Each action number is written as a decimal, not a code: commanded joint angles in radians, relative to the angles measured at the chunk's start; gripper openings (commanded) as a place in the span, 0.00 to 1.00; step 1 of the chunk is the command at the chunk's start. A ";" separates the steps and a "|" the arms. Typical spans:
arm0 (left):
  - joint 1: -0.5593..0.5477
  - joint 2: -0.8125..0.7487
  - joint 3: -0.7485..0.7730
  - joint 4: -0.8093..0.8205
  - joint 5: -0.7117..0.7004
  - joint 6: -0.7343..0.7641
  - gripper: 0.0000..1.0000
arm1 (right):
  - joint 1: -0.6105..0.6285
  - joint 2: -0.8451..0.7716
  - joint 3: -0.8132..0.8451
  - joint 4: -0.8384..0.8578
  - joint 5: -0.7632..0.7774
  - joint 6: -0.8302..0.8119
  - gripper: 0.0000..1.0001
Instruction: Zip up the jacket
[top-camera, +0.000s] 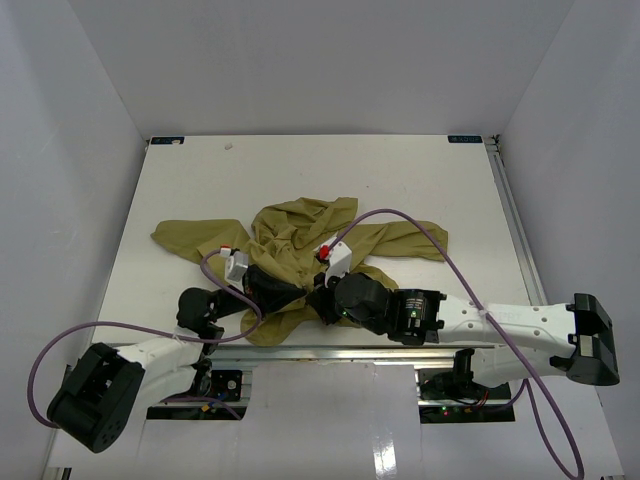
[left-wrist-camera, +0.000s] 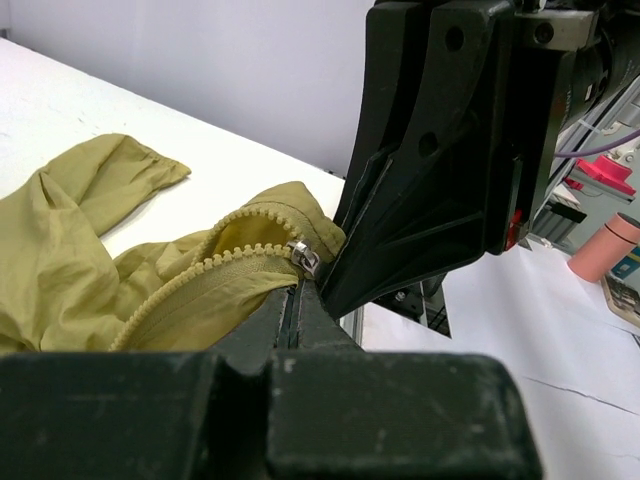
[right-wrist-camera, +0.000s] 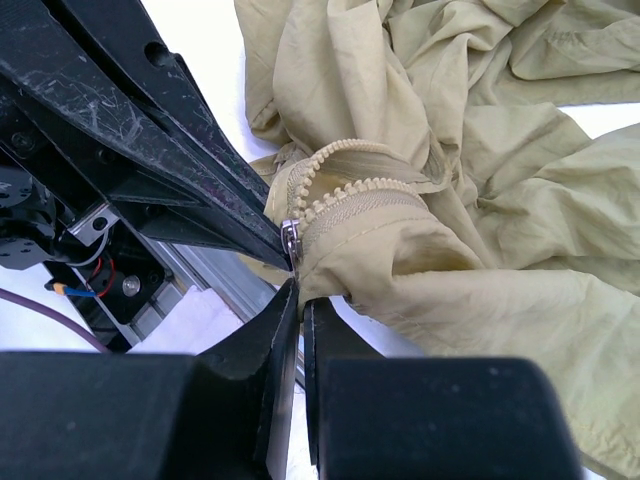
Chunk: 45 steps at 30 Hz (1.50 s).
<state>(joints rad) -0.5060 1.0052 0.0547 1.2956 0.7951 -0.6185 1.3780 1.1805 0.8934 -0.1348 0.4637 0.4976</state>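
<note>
Closest to me, the left fingers (left-wrist-camera: 322, 328) are clamped on the jacket (top-camera: 300, 232) at its zipper edge, just below the metal slider (left-wrist-camera: 303, 257). The right fingers (right-wrist-camera: 272, 345) are pressed together right at that slider; whether they have its pull, I cannot tell. The jacket lies crumpled at the near middle of the tabletop (top-camera: 420, 180), teeth parted beyond the slider. I'd hold the left anchor taut and draw the slider straight along the teeth, slowly, so the thin fabric doesn't jam.

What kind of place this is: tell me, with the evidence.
Probably a robotics lab cell: a white table boxed in by plain white panels, robot arms bolted at its edge, one jacket.
</note>
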 joint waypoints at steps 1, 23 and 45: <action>0.000 -0.029 -0.001 -0.023 -0.017 0.050 0.00 | 0.003 -0.010 0.097 -0.082 0.076 -0.008 0.08; 0.000 -0.050 -0.016 -0.066 -0.038 0.119 0.00 | -0.087 0.052 0.337 -0.189 -0.035 -0.100 0.08; -0.002 -0.033 -0.023 -0.008 -0.017 0.111 0.00 | -0.162 0.255 0.429 -0.101 -0.189 -0.110 0.08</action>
<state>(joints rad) -0.4807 0.9749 0.0537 1.2552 0.6486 -0.4979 1.2238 1.3877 1.2479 -0.4110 0.3001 0.3850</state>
